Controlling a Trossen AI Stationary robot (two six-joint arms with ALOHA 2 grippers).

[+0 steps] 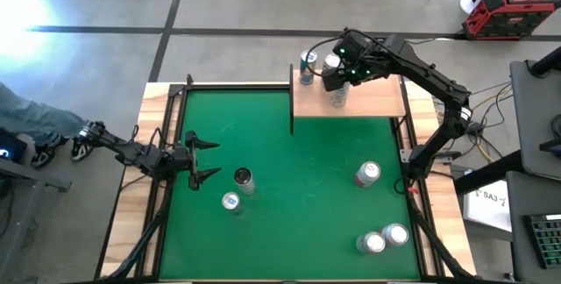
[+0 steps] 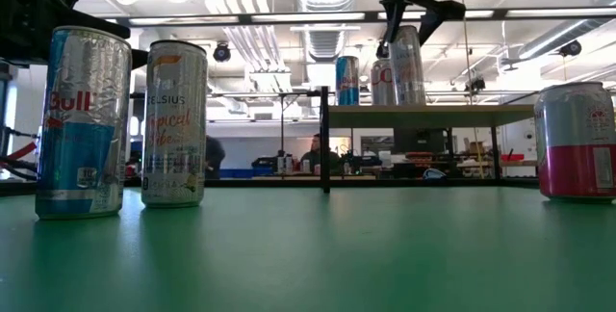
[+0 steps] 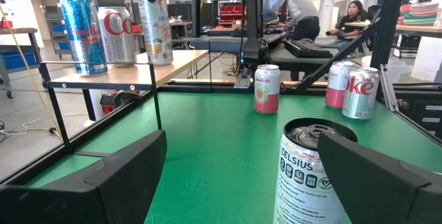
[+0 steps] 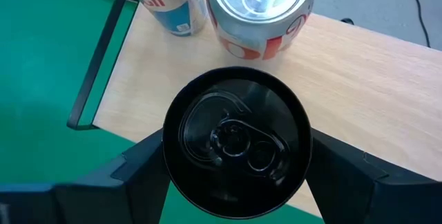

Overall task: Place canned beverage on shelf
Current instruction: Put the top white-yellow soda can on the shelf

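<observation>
The can (image 4: 235,141) I'm placing is a tall slim one with a dark top, clamped between the fingers of my right tool (image 1: 337,78) from either side. It stands over the pale-wood shelf (image 1: 377,102) at the far edge of the table (image 1: 298,240), just beside the two cans already there: a blue-and-silver one (image 3: 81,34) and a red-and-silver cola can (image 3: 114,36). In the low view its base looks level with the shelf board, though I can't tell whether it is fully seated.

I judge this as the set-down step. Next, I'd confirm the base rests flat, spread the fingers just enough to clear the can, and lift straight up, keeping clear of the cola can close alongside.

My left tool (image 1: 202,160) waits near the table's left side with its fingers spread wide and nothing in them, facing a Celsius can (image 3: 311,172).

Counting: three cans at the shelf including mine, and five on the green felt, two near the left tool, one pink-banded can (image 1: 367,173) on the right, and a pair (image 1: 383,239) at the near right corner. One shelf, two arms.
</observation>
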